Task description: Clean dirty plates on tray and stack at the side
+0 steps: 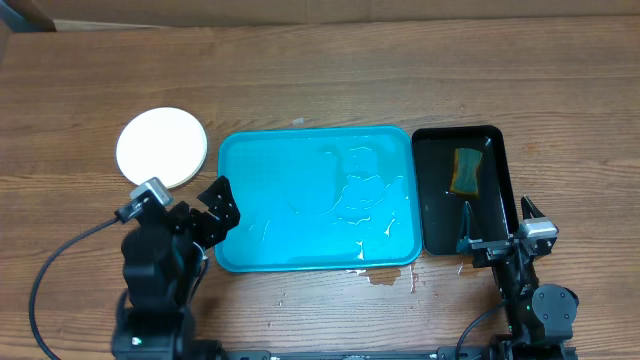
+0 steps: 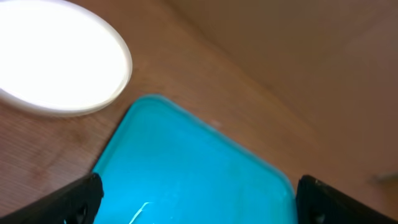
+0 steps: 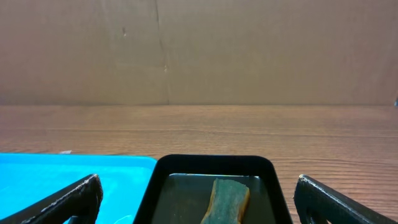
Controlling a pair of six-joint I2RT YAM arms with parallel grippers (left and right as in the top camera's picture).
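Observation:
The turquoise tray (image 1: 300, 235) lies mid-table, wet, with streaks of water and no plates on it. A round white plate (image 1: 162, 147) rests on the table just past the tray's far left corner; no smear shows on it, and I cannot tell whether others lie beneath. The left wrist view shows the same plate (image 2: 56, 59) and the tray (image 2: 186, 162). My left gripper (image 1: 214, 214) hangs open over the tray's left rim, nothing between its fingers (image 2: 84, 196). My right gripper (image 1: 497, 215) stands open at the near end of the black tray, empty.
A narrow black tray (image 1: 490, 140) sits right of the turquoise one, holding water and a green-and-yellow sponge (image 1: 466, 171), which also shows in the right wrist view (image 3: 227, 199). A small puddle (image 1: 385, 275) lies on the wood by the turquoise tray's near edge.

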